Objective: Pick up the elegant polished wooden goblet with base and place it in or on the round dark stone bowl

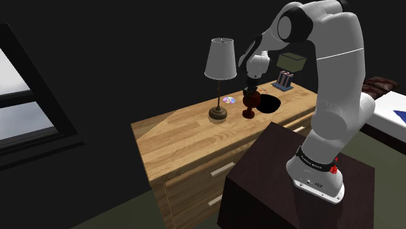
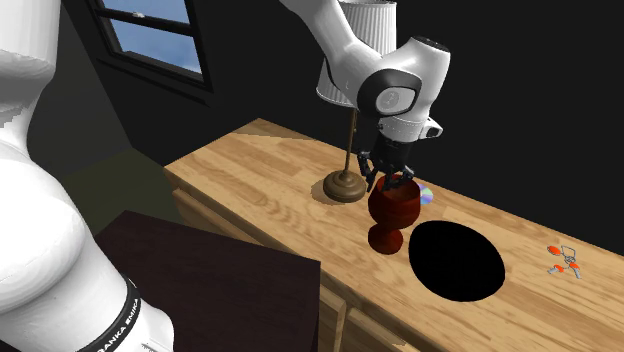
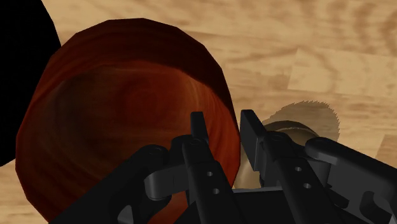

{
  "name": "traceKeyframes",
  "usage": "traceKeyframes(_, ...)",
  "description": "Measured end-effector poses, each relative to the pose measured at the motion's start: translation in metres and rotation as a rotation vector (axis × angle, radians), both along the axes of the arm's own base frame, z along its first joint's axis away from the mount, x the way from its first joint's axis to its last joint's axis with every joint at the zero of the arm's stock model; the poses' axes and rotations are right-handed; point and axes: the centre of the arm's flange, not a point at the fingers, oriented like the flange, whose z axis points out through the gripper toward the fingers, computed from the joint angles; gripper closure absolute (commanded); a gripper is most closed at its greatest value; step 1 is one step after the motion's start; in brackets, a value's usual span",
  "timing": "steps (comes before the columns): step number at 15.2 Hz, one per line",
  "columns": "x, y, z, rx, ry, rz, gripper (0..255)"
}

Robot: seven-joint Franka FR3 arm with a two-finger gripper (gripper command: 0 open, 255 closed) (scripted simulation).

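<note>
A dark reddish-brown goblet (image 1: pixel 249 104) (image 2: pixel 392 212) stands upright on its base on the wooden dresser top (image 1: pixel 182 136), right beside a round black bowl (image 1: pixel 270 103) (image 2: pixel 458 260). My gripper (image 1: pixel 250 91) (image 2: pixel 390 180) (image 3: pixel 226 127) comes down on the cup from above. In the wrist view one finger is inside the goblet (image 3: pixel 121 114) and the other outside, clasping the rim wall between them. The bowl (image 3: pixel 16 70) shows as a black patch on the goblet's far side from the fingers.
A table lamp (image 1: pixel 220 65) with a pale shade stands close to the goblet, its brown foot (image 2: pixel 345 185) (image 3: pixel 299 121) just behind the fingers. A shiny disc (image 1: pixel 228 100) lies by it. A small lamp with a boxy green shade stands beyond the bowl, and small orange bits (image 2: pixel 565 262) lie nearby.
</note>
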Motion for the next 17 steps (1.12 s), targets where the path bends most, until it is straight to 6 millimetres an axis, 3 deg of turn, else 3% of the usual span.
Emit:
traceKeyframes(7, -0.001, 0.001, 0.002, 0.001, 0.002, 0.0, 255)
traceKeyframes(17, -0.001, 0.0, 0.049, 0.001, 0.004, 0.0, 255)
